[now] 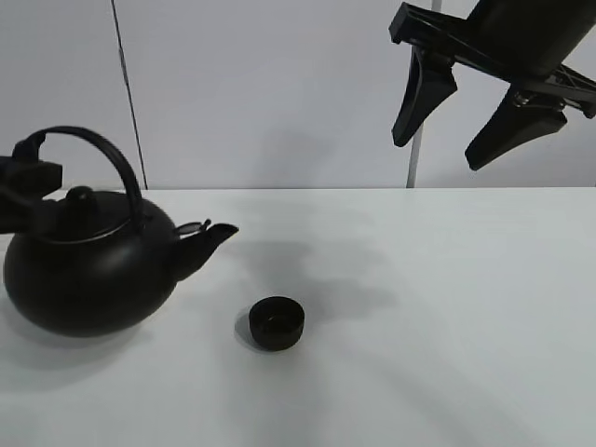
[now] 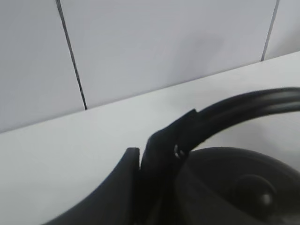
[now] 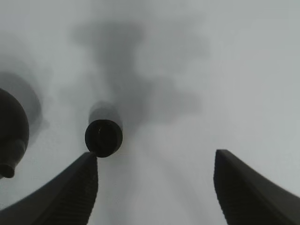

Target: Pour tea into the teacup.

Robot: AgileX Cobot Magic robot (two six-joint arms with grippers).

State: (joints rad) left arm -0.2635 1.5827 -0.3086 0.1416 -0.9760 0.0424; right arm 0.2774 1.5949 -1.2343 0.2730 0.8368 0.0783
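Observation:
A big black kettle (image 1: 88,275) with an arched handle (image 1: 112,154) stands at the left of the white table (image 1: 447,307), its spout (image 1: 209,240) pointing right toward the teacup. My left gripper (image 1: 28,172) is shut on the left end of the handle; in the left wrist view its fingers (image 2: 129,180) clamp the handle (image 2: 234,105) left of the lid knob (image 2: 255,187). The teacup (image 1: 277,322), small, low and matte black, sits upright to the right of the spout. My right gripper (image 1: 438,151) hangs open high above the table's right, empty, with the teacup (image 3: 103,137) below it.
A pale wall (image 1: 279,93) with a dark vertical seam (image 1: 130,112) runs behind the table. The kettle's body (image 3: 9,126) shows at the edge of the right wrist view. Bare white tabletop lies to the right of the teacup.

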